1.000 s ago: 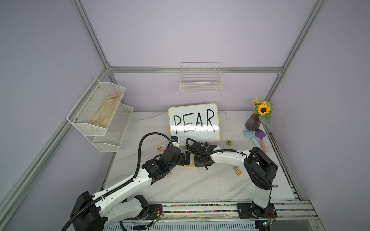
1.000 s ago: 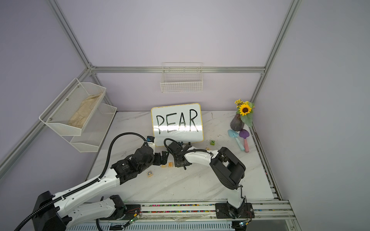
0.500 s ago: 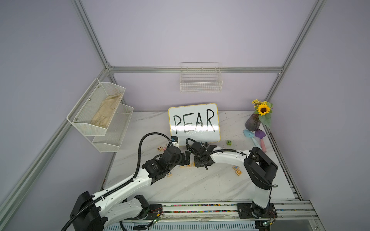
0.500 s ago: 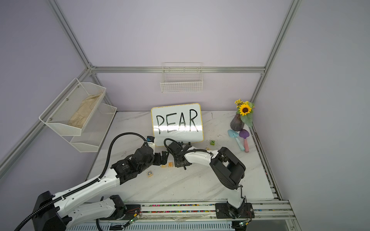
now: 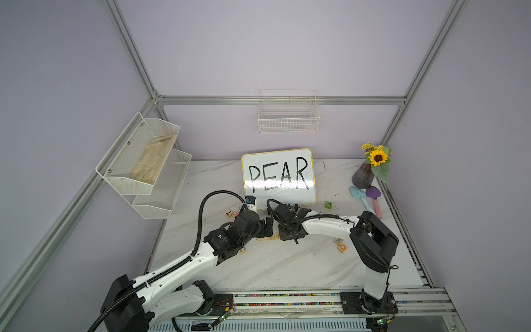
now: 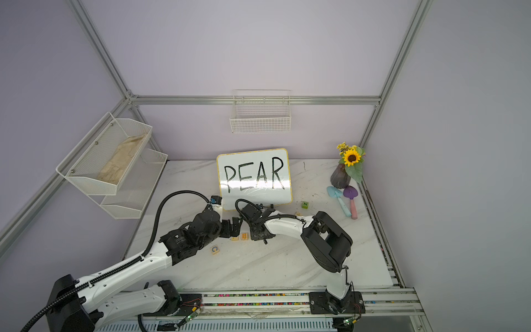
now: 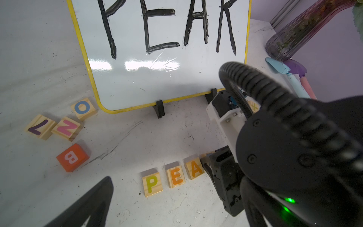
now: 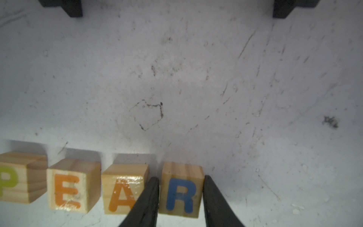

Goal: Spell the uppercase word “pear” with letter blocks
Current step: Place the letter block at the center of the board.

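Observation:
Four letter blocks stand in a row on the marble table in front of the whiteboard: yellow P (image 7: 152,182), orange E (image 7: 175,176), orange A (image 7: 194,169) and blue R (image 8: 181,190). My right gripper (image 8: 181,196) reaches down at the row's right end. Its two black fingers press against both sides of the R block, which rests on the table close beside A (image 8: 121,190). In both top views this gripper (image 5: 284,237) hides R. My left gripper (image 7: 180,216) hovers open just left of the row, over the table (image 5: 273,267), holding nothing.
The whiteboard (image 5: 278,175) reading PEAR stands just behind the row. Spare blocks lie to the left: O (image 7: 83,107), pink N (image 7: 66,127), orange B (image 7: 71,157). A C block (image 6: 214,249) sits nearer the front, a green N block (image 5: 329,204) and two more blocks (image 5: 340,244) to the right.

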